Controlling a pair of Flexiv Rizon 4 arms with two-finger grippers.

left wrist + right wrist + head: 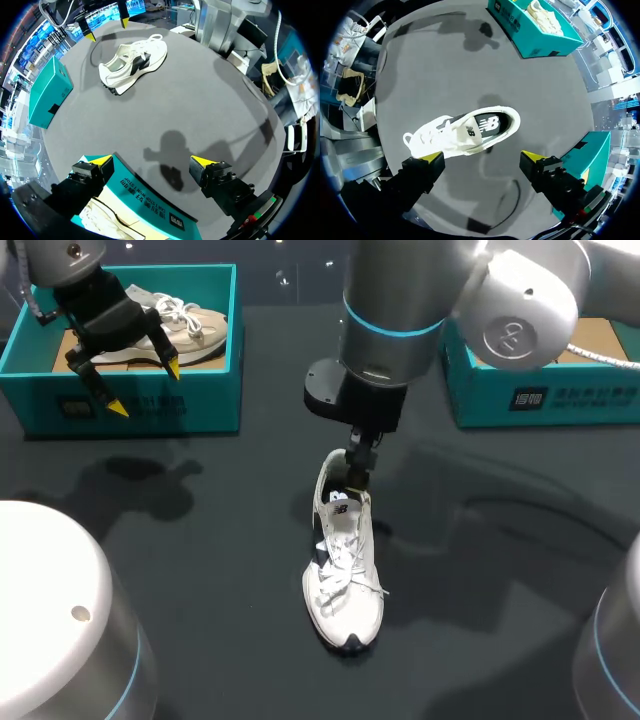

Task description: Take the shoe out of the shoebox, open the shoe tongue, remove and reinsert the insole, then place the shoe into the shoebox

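Two shoes and two shoeboxes show in the head view; the white shoe lies on the table, out of its box, long axis running twelve to six o'clock, heel at twelve; our right gripper hangs over the heel opening, far nearer than our left gripper, at ten o'clock over the left shoebox holding a beige shoe; the right shoebox sits at two o'clock. Left wrist view: fingers spread, empty; white shoe well apart at their twelve. Right wrist view: fingers released, grasping nothing; shoe just ahead, its long axis parallel to the line joining the tips; the tongue, we judge, falls to this arm.
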